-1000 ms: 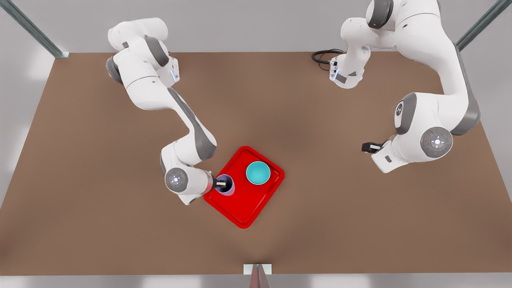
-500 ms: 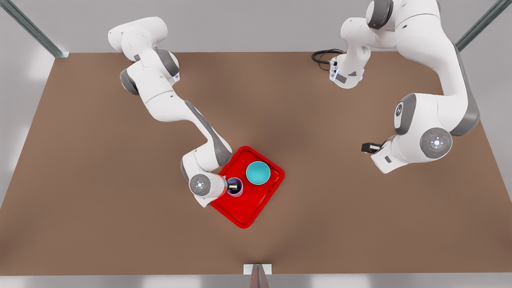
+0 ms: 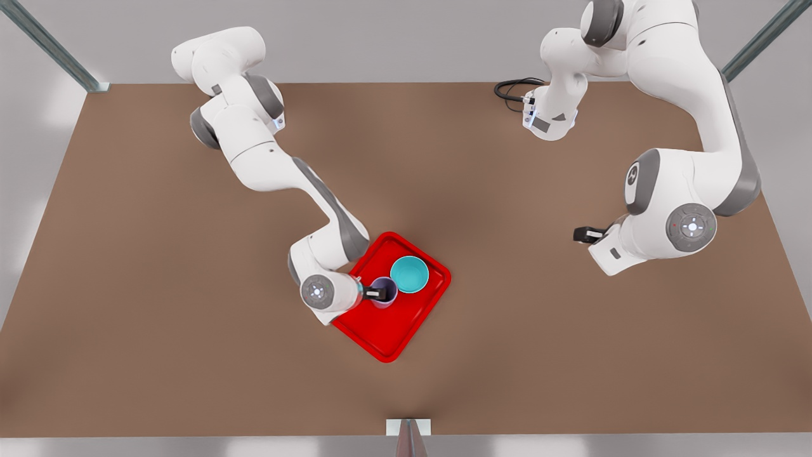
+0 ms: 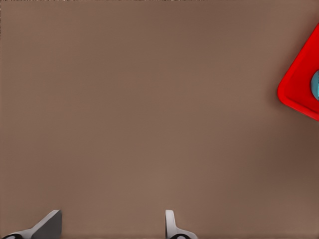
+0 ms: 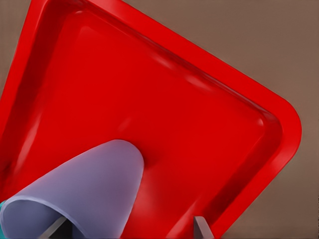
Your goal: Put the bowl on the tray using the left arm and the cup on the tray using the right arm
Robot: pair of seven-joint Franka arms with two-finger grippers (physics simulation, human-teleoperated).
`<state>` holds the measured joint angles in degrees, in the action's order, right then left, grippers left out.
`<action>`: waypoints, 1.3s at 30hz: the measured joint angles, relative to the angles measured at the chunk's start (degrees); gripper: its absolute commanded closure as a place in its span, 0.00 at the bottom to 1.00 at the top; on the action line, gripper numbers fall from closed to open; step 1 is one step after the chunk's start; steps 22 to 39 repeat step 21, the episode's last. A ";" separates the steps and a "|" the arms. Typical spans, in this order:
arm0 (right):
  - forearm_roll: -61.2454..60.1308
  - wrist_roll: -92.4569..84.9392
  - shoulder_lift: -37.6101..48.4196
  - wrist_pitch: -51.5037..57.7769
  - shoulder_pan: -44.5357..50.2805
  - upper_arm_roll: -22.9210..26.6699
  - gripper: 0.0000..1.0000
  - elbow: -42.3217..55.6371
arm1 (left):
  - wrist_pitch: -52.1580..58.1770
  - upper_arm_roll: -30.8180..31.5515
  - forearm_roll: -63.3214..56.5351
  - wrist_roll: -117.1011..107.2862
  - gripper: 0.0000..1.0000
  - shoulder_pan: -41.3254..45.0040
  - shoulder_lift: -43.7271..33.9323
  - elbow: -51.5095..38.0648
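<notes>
The red tray (image 3: 406, 320) lies at mid-table, with the teal bowl (image 3: 409, 274) upright on its far part. The lavender cup (image 3: 384, 292) stands on the tray right beside the bowl. My right gripper (image 3: 375, 293), on the arm at the front view's left, reaches over the cup's rim. In the right wrist view its fingers are spread wide: one is at the cup's (image 5: 84, 194) mouth, the other (image 5: 199, 226) stands clear of the cup wall above the tray (image 5: 199, 114). My left gripper (image 3: 581, 235) waits open at the front view's right, over bare table (image 4: 109, 229).
The brown table (image 3: 158, 285) runs wide on both sides of the tray. A black cable loop (image 3: 514, 89) lies by the far arm base. In the left wrist view a tray corner (image 4: 299, 92) shows at the edge.
The right arm swung over the tray carrying the cup toward the bowl. In the last half second the cup shifted closer to the bowl while the wrist stayed put. The left arm held still.
</notes>
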<state>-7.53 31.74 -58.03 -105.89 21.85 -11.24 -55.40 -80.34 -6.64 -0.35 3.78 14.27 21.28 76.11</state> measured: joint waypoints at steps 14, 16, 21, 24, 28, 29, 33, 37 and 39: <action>-1.89 -10.82 16.33 6.40 -11.34 0.53 0.00 -8.35 | 0.79 0.05 0.29 0.00 0.00 -0.03 0.00 -0.09; 3.64 -20.23 27.86 9.91 -20.04 1.26 0.00 -14.06 | 1.15 -0.04 0.75 -0.01 0.00 -0.06 -0.09 -0.09; 6.36 -25.14 46.67 16.44 -21.70 6.68 0.00 -33.92 | 1.33 -0.21 1.22 -0.07 0.00 -0.14 -0.09 -0.18; 6.36 -25.14 46.67 16.44 -21.70 6.68 0.00 -33.92 | 1.33 -0.21 1.22 -0.07 0.00 -0.14 -0.09 -0.18; 6.36 -25.14 46.67 16.44 -21.70 6.68 0.00 -33.92 | 1.33 -0.21 1.22 -0.07 0.00 -0.14 -0.09 -0.18; 6.36 -25.14 46.67 16.44 -21.70 6.68 0.00 -33.92 | 1.33 -0.21 1.22 -0.07 0.00 -0.14 -0.09 -0.18; 6.36 -25.14 46.67 16.44 -21.70 6.68 0.00 -33.92 | 1.33 -0.21 1.22 -0.07 0.00 -0.14 -0.09 -0.18; 6.36 -25.14 46.67 16.44 -21.70 6.68 0.00 -33.92 | 1.33 -0.21 1.22 -0.07 0.00 -0.14 -0.09 -0.18; 6.36 -25.14 46.67 16.44 -21.70 6.68 0.00 -33.92 | 1.33 -0.21 1.22 -0.07 0.00 -0.14 -0.09 -0.18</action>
